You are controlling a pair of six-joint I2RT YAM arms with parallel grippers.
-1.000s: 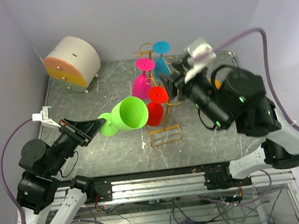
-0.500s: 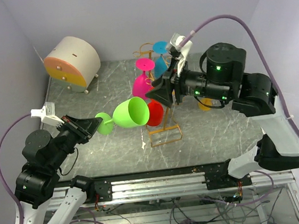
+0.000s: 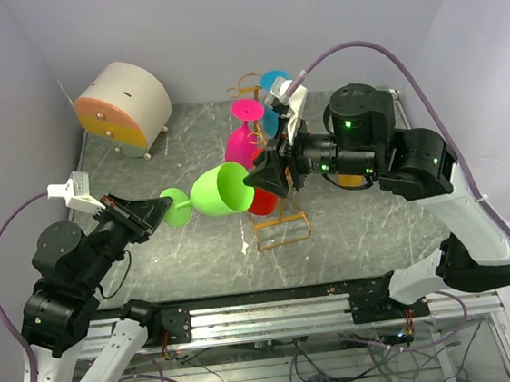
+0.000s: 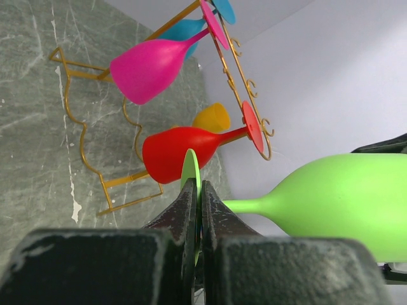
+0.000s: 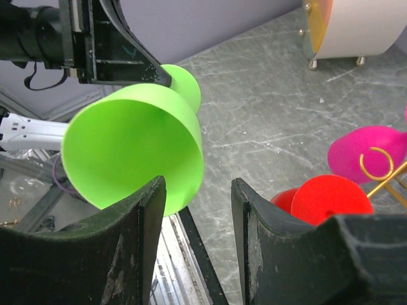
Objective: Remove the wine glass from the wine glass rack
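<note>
**Thin grip, crowded rack**

Left jaws pinch the foot of the green glass (image 3: 221, 191), clear of the rack (image 3: 281, 228); we fear it pivots loose. Right jaws, spread at its rim, could knock it or the red glass (image 4: 175, 152) behind.

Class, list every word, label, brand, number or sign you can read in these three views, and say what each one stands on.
None: no text can be read in any view.
The green wine glass, the pink glass, the red glass, the blue glass, the wine glass rack and the round white and orange cabinet show no lettering.
</note>
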